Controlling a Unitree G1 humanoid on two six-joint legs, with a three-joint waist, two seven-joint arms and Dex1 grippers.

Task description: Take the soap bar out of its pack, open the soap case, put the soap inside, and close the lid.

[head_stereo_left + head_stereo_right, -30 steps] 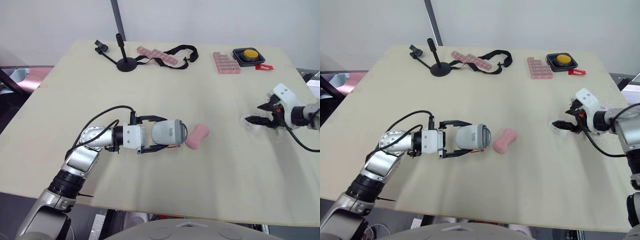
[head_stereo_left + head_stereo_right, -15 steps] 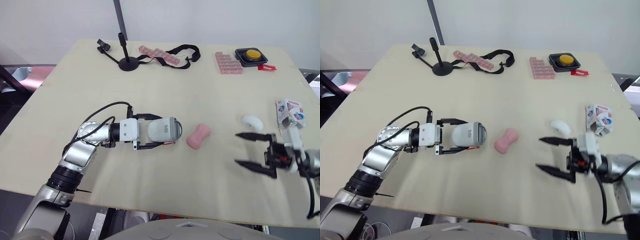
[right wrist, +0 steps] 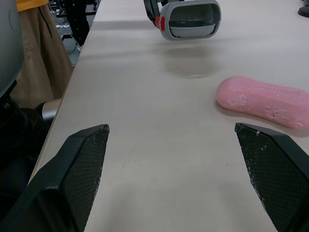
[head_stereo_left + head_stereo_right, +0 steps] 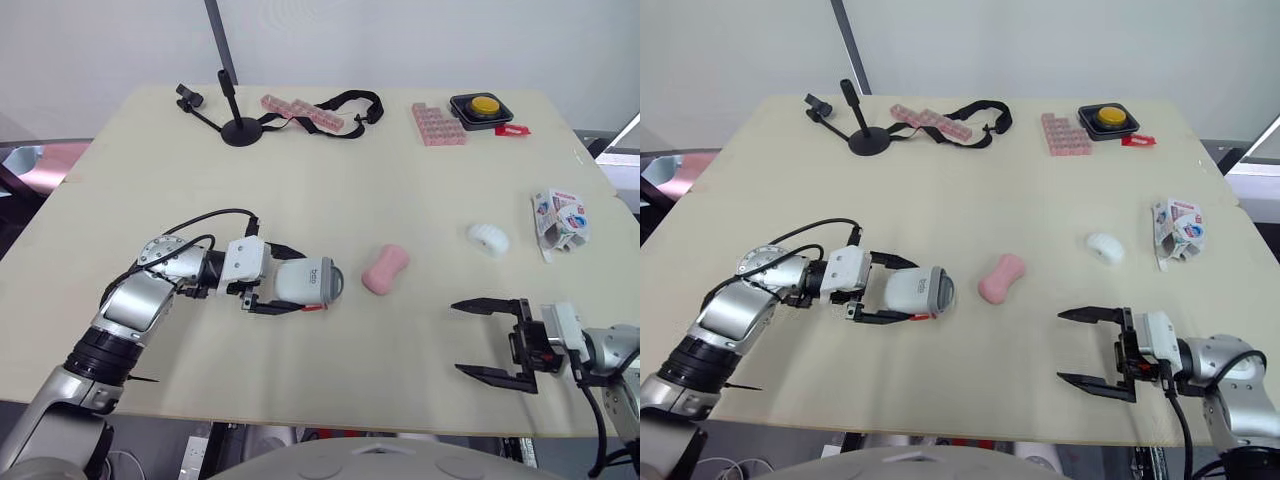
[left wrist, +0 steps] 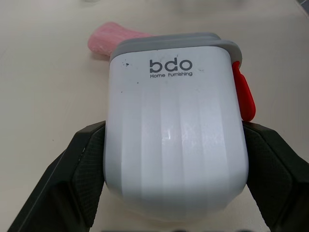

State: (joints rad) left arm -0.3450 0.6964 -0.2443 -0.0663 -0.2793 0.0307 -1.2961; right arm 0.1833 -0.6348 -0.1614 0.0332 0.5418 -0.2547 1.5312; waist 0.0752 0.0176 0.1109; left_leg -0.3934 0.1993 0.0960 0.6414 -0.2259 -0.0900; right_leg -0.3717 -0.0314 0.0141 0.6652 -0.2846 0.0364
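While the left gripper is clamping the case, the soap is lying nearby. The right gripper is gaping wide, empty, near a seemingly torn pack.

The counter is pale cream. The case is white with faint lengthwise ribs, dark lettering, a grey rim and a red latch. The soap is pink. The pack, at 3 o'clock, is white printed in blue and red; the lump beside it plain white. Left gripper and right gripper are black, the right's pads cross-hatched. Toward 12 o'clock: pink pill boxes, a black strap and stand, a yellow button.
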